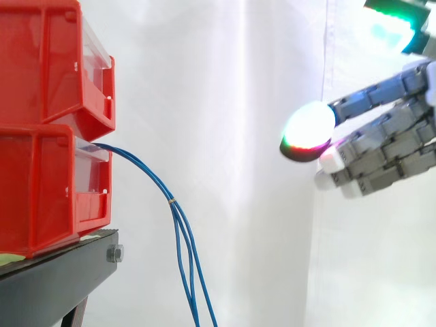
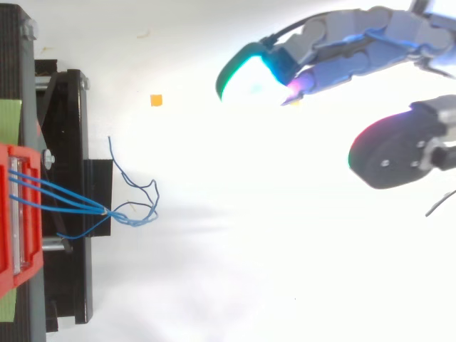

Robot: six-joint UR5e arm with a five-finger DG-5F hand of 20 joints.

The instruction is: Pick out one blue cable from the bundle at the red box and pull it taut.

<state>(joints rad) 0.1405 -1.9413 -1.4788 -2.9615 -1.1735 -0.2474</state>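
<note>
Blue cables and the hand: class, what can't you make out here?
Thin blue cables: lower ends cut off by the side view's bottom edge.
Their start: hidden inside the lower red plastic bin, side view.
Grey robot hand: palm cut off by the right edge, both views.

The robot hand (image 1: 385,146) runs off the right edge in both views. The blue cables (image 1: 184,245) drop out of the side view's bottom edge. Maybe three strands, too thin to count. The red bins (image 1: 41,184) are cropped at the left.
</note>
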